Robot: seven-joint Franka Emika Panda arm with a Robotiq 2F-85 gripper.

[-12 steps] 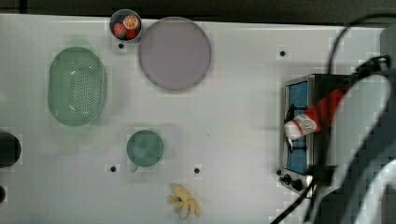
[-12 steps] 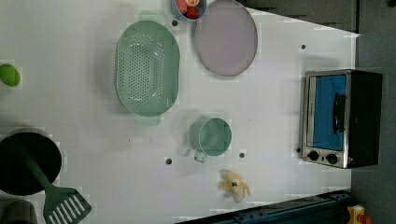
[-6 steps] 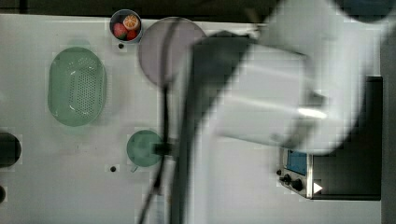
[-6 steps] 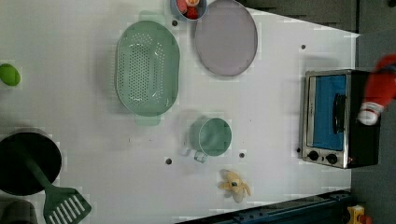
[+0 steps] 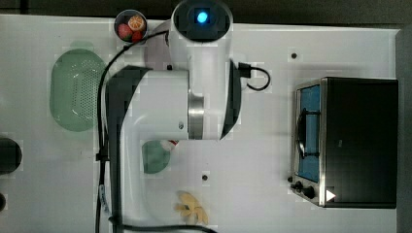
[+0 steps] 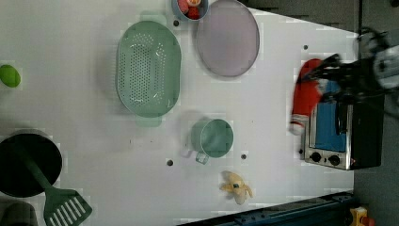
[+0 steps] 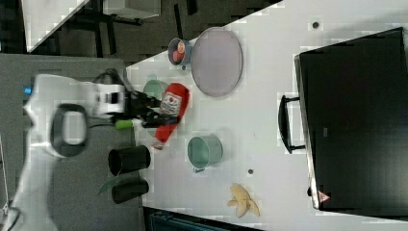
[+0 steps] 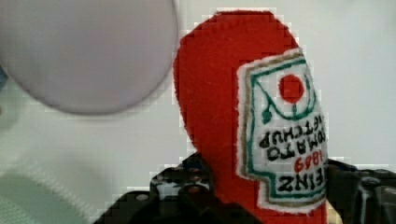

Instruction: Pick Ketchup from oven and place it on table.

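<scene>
My gripper (image 8: 275, 200) is shut on the ketchup (image 8: 243, 116), a red bottle with a white-and-red label, clamped across its body. In the right view the gripper (image 7: 153, 113) holds the ketchup (image 7: 171, 113) lying level above the white table (image 7: 269, 72), between the green cup (image 7: 204, 151) and the round plate (image 7: 216, 61). In the left view the ketchup (image 6: 305, 101) is held level, cap toward the picture's bottom, just in front of the oven (image 6: 346, 136), with the gripper (image 6: 331, 77) on it. In the top view my arm covers the table's (image 5: 262, 184) middle, well to the top view's left of the black oven (image 5: 359, 141).
A green colander (image 6: 148, 68), a greyish-lilac plate (image 6: 228, 37), a fruit bowl (image 6: 189, 8), a green cup (image 6: 214, 137) and a peeled banana (image 6: 236, 187) lie on the table. A black pot with a spatula (image 6: 28, 165) and a lime (image 6: 9, 75) sit at the left view's left.
The ketchup has come out of the oven in my gripper and moved over the table. My arm has swung across the top view toward the cup and plate.
</scene>
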